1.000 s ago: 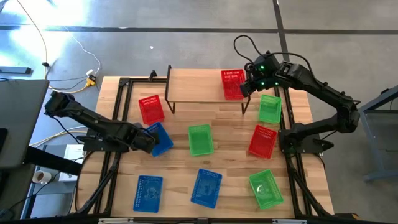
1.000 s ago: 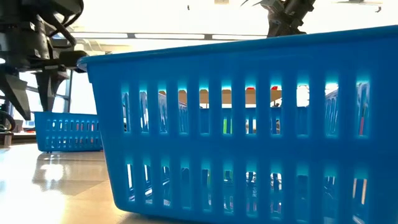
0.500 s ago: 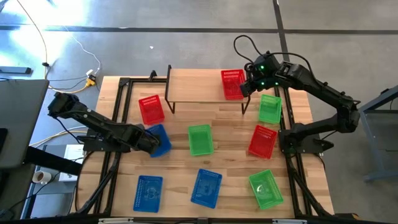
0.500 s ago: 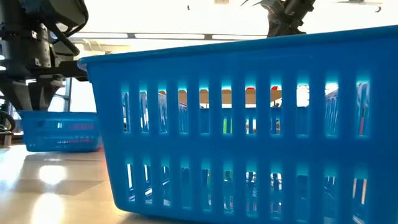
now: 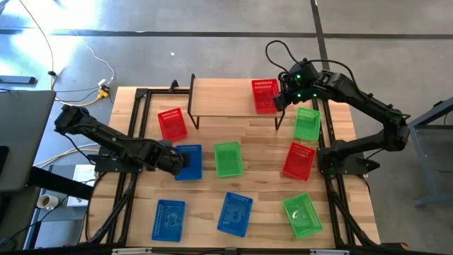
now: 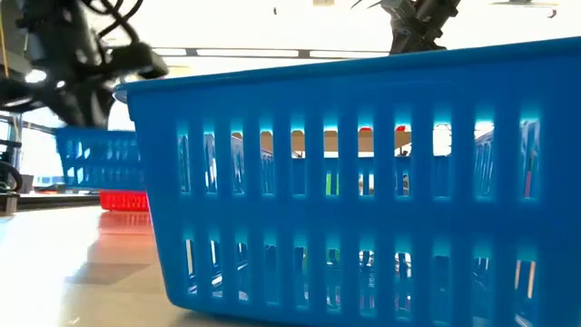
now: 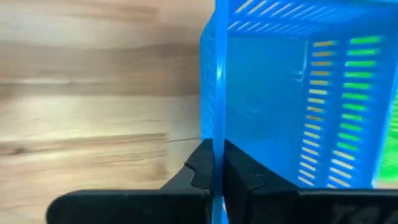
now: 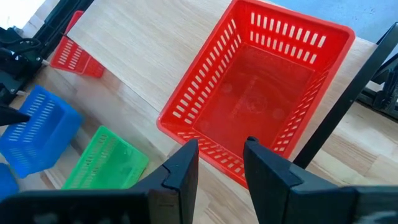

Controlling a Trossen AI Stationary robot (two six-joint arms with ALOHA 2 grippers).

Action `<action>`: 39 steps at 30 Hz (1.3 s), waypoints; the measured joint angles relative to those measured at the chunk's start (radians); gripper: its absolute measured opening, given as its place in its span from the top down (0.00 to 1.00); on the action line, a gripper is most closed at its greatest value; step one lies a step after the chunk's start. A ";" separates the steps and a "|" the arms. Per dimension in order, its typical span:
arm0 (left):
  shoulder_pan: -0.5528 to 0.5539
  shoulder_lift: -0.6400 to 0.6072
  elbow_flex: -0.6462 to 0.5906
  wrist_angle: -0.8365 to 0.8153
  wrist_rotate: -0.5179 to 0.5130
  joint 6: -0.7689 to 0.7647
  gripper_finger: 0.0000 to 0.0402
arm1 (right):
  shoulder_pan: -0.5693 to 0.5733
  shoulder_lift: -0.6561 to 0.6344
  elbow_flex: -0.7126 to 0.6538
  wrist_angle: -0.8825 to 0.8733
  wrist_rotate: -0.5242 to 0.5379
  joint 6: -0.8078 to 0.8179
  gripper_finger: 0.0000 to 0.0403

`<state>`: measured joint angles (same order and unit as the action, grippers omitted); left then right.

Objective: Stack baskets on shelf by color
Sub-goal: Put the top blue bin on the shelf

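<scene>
My left gripper (image 5: pixel 177 161) is shut on a blue basket (image 5: pixel 190 161) at the table's middle left; in the low view this basket (image 6: pixel 95 156) hangs above the tabletop. On the right end of the light-wood shelf (image 5: pixel 223 95) stands a red basket (image 5: pixel 265 95). My right gripper (image 5: pixel 281 99) hovers open above that red basket (image 8: pixel 261 93), its fingers (image 8: pixel 186 165) over the wall nearest the wrist camera, apart from it. My left gripper pinches the blue basket's left long wall (image 7: pixel 213 134) at the rim, one finger inside the basket and one outside. The fingers slant down from the table's left. The basket is lifted clear of the table and stays about level, opening up.
On the tabletop stand a red basket (image 5: pixel 172 125), a green one (image 5: pixel 228 159), a green one (image 5: pixel 307 123), a red one (image 5: pixel 299 161), two blue ones (image 5: pixel 169 218) (image 5: pixel 235 212) and a green one (image 5: pixel 303 214). The shelf's left and middle are bare.
My left gripper has shut on the blue basket's wall and risen, shifting a little toward the table's right. The basket, which lay askew on the table, has been lifted clear and turned square with the table's edges.
</scene>
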<state>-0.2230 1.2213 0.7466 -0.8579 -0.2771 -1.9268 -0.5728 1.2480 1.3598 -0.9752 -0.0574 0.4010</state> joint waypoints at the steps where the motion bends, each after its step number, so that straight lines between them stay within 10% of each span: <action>1: 0.000 0.000 0.017 -0.006 -0.014 0.013 0.99 | 0.000 0.000 0.000 0.000 -0.003 -0.002 0.72; 12: 0.075 0.000 0.190 -0.018 -0.139 0.259 0.99 | 0.000 0.000 0.000 0.009 -0.006 -0.009 0.72; 25: 0.424 0.000 0.403 -0.016 -0.142 0.867 1.00 | 0.000 0.000 0.000 0.015 -0.007 0.047 0.72; 39: 0.867 -0.001 0.510 0.125 0.081 1.268 1.00 | 0.000 0.000 0.000 0.038 0.042 0.117 0.72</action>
<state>0.6443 1.2206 1.2564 -0.7326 -0.1965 -0.6592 -0.5731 1.2480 1.3598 -0.9370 -0.0157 0.5181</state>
